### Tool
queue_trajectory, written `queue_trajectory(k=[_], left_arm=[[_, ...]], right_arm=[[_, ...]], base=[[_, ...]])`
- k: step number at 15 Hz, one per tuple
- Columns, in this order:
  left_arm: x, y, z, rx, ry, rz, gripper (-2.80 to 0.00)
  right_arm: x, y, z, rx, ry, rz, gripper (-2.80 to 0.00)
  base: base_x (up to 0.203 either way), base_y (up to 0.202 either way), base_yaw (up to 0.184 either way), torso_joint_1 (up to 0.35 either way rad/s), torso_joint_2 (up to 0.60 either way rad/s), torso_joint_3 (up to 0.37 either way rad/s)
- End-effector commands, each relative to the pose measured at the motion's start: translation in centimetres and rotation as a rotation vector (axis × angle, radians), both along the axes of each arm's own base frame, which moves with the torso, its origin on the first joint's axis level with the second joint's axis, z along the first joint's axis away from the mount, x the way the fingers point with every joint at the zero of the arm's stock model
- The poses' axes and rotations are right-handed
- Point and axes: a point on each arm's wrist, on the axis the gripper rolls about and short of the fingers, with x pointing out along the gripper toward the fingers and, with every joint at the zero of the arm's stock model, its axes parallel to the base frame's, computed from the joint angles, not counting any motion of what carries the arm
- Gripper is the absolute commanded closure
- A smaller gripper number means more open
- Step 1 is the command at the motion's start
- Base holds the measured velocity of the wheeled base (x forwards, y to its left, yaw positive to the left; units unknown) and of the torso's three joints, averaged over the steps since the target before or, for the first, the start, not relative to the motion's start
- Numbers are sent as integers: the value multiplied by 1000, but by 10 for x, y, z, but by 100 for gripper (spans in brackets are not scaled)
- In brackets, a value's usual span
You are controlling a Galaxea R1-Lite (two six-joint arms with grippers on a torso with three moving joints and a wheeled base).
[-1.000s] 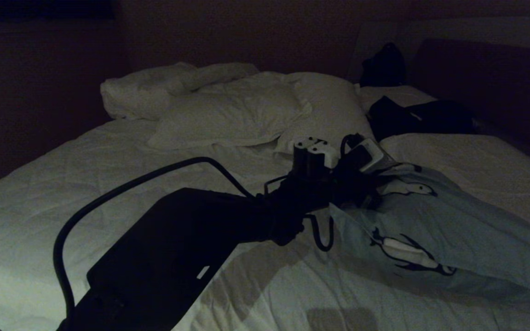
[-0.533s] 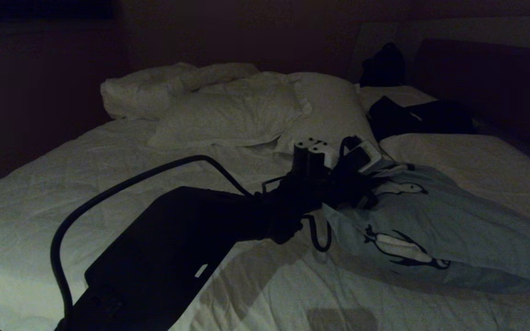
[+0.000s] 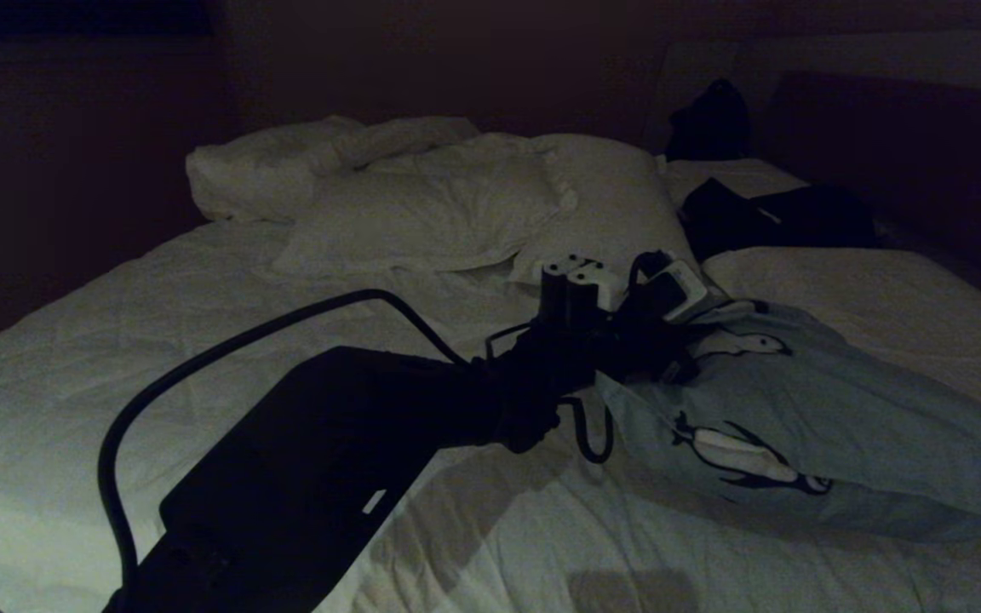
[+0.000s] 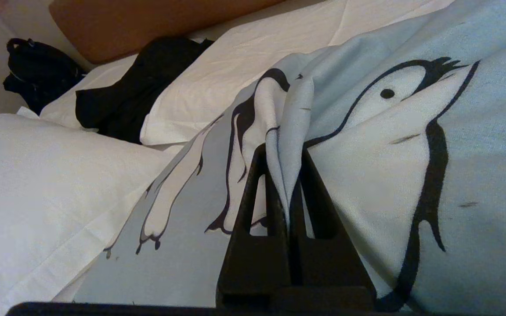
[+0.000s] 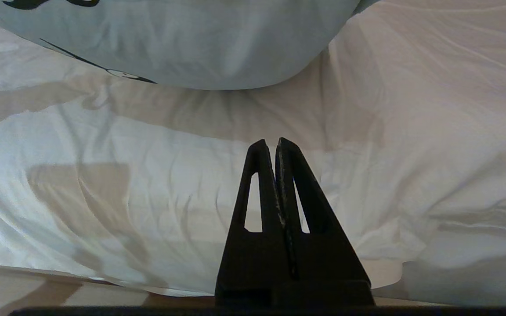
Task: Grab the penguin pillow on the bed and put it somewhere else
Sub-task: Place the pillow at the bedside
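Note:
The penguin pillow [image 3: 848, 426], light blue-grey with black-and-white penguins, lies on the right half of the bed [image 3: 158, 358], its near-left end bunched and raised. My left gripper [image 3: 679, 351] reaches across the white duvet to that end. In the left wrist view, my left gripper [image 4: 284, 151] is shut on a pinched fold of the penguin pillow [image 4: 477, 166]. In the right wrist view, my right gripper [image 5: 271, 142] is shut and empty, low by the bed's edge. The penguin pillow [image 5: 200, 44] bulges above the duvet [image 5: 139, 188] ahead of it.
Rumpled white pillows [image 3: 431, 213] lie at the head of the bed. A dark garment [image 3: 776, 217] and a black bag [image 3: 709, 119] sit near the dark headboard [image 3: 908, 145]. The left arm's cable [image 3: 226, 349] arcs over the duvet.
The gripped end of the penguin pillow has shifted slightly to the left with my left gripper. The right arm has not moved.

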Motion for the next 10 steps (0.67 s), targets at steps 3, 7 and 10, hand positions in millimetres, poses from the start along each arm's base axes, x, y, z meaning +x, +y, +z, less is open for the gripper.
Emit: queue_trajectory(k=[3, 7, 10], left_arm=[[0, 0, -3, 11, 14, 25, 0], [0, 0, -6, 22, 31, 31, 0], [0, -1, -7, 21, 32, 30, -280]], right_arm=[[0, 0, 0, 0, 1, 1, 0], [0, 0, 0, 0, 1, 1, 0], [0, 0, 0, 0, 1, 1, 0]], base=[[0, 0, 0, 0, 0, 0], [0, 0, 0, 0, 0, 0], [0, 0, 0, 0, 0, 0]])
